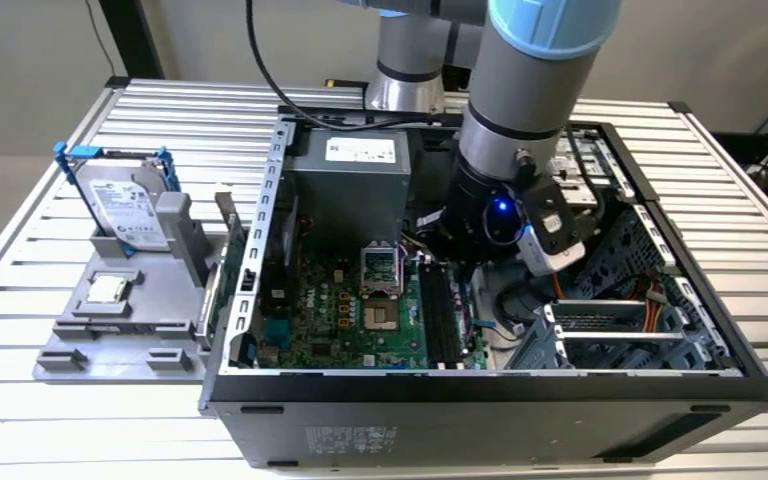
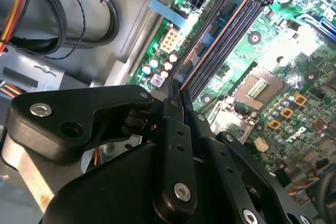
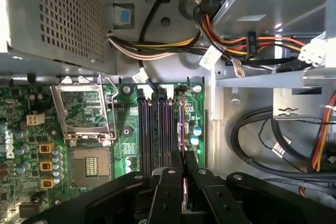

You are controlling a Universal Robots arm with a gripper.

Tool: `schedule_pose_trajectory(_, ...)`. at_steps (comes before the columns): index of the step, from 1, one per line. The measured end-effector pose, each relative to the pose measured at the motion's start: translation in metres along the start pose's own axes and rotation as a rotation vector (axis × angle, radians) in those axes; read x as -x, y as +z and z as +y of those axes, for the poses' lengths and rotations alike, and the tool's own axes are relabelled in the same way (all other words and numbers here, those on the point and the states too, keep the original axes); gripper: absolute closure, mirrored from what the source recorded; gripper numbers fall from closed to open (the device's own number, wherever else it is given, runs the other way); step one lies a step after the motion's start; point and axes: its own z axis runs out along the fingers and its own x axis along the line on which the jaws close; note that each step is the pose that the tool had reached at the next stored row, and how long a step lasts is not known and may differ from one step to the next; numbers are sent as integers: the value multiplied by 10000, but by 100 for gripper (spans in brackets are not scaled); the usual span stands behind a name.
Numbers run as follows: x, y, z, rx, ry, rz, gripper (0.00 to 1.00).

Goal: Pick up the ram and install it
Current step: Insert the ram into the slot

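Arm (image 1: 531,110) reaching down, claw (image 3: 184,174) nearly closed

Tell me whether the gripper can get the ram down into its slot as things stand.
No, it must first move sideways to line up with the slot. The gripper is shut on the ram, which stands edge-on just to the right of the slots on the motherboard. No cable crosses that slot; the cables lie off beside the board.
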Motion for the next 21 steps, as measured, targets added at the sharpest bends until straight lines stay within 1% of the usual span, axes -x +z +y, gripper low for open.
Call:
schedule_pose_trajectory(3,-4,25,-38,2,-46,1,100)
schedule_pose_trajectory(5,-10,36,-51,4,-49,0,100)
schedule_pose_trajectory(10,-32,111,-55,2,-54,1,100)
schedule_pose_trajectory(15,-54,134,-56,4,-58,1,100)
schedule_pose_trajectory(21,-58,157,-60,1,-87,3,100)
